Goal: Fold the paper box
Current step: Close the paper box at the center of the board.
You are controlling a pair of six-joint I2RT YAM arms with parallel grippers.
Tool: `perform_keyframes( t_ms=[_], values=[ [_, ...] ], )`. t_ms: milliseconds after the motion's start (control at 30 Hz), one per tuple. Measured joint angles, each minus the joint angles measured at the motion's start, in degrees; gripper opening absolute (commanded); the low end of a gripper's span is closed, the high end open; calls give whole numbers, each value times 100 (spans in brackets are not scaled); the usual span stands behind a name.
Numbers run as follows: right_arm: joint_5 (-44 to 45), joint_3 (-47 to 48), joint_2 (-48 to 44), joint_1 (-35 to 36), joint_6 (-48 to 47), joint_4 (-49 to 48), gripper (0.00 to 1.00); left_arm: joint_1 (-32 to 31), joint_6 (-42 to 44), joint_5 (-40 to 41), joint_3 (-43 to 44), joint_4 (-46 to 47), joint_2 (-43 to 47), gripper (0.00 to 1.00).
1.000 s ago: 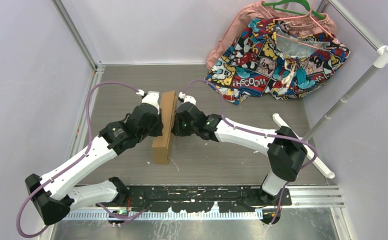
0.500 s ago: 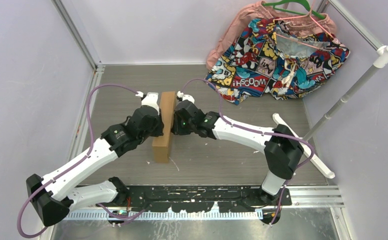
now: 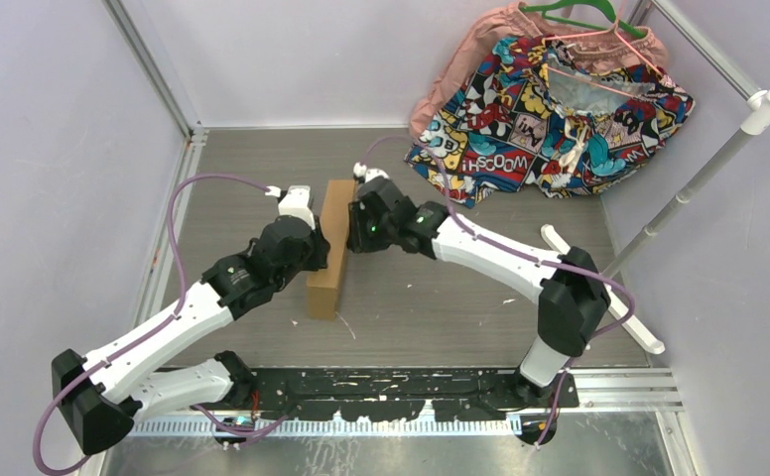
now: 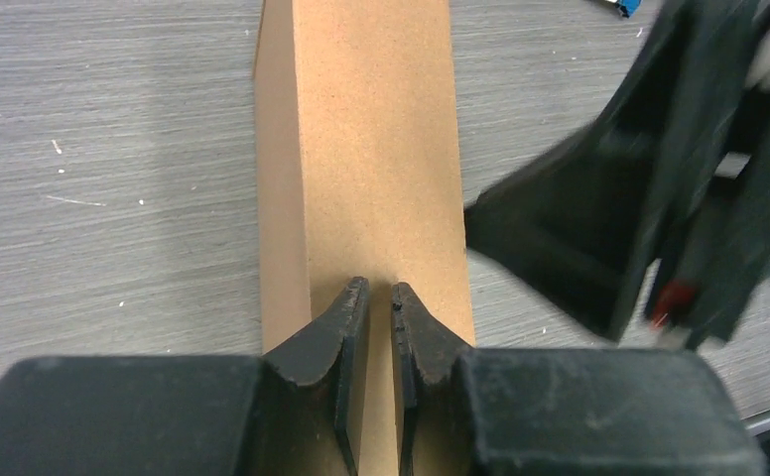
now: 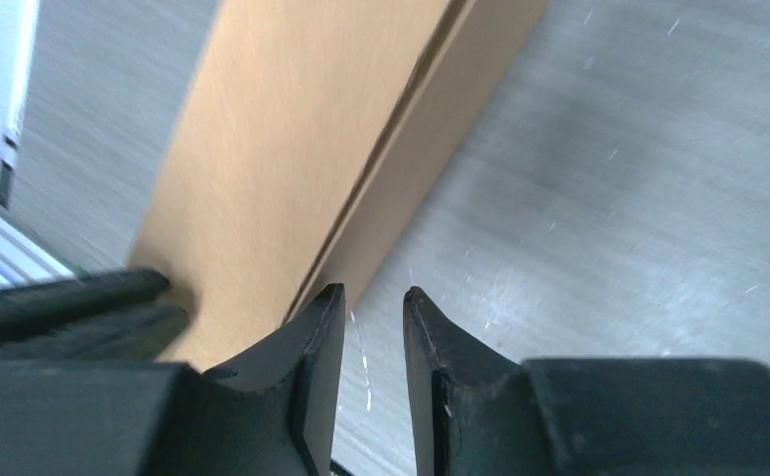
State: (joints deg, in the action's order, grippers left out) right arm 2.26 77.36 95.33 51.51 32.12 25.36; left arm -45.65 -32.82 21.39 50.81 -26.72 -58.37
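Observation:
The paper box (image 3: 327, 268) is a closed brown cardboard mailer standing on a long narrow side at the table's middle. My left gripper (image 3: 319, 252) is against its left side near the middle. In the left wrist view its fingertips (image 4: 380, 286) lie on the box's narrow upper face (image 4: 381, 149), barely open, with only a thin slit and nothing in it. My right gripper (image 3: 354, 228) is at the box's right face towards the far end. In the right wrist view it (image 5: 374, 292) is open over bare table, its left finger (image 5: 312, 337) beside the box's edge (image 5: 292, 149).
A comic-print cloth (image 3: 550, 119) and a pink garment (image 3: 480, 50) on a green hanger (image 3: 570, 12) lie at the back right. A white pole (image 3: 699, 178) leans at the right, above a white strip (image 3: 599, 288) on the table. Walls close in left and back.
My right gripper has moved along the box towards its far end and its jaws have widened. My left arm has shifted slightly. The box stays upright on its edge.

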Motion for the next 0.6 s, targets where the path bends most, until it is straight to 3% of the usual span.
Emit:
perform_keyframes(
  t_ms=[267, 433, 600],
  values=[
    [-284, 1355, -24, -905, -660, 490, 33, 4, -15, -13, -55, 138, 0, 16],
    [-564, 2087, 291, -931, -984, 612, 33, 72, -7, -13, -55, 122, 9, 16],
    [-802, 2146, 787, -885, -1150, 660, 31, 133, 0, -7, -59, 94, 20, 16]
  ],
)
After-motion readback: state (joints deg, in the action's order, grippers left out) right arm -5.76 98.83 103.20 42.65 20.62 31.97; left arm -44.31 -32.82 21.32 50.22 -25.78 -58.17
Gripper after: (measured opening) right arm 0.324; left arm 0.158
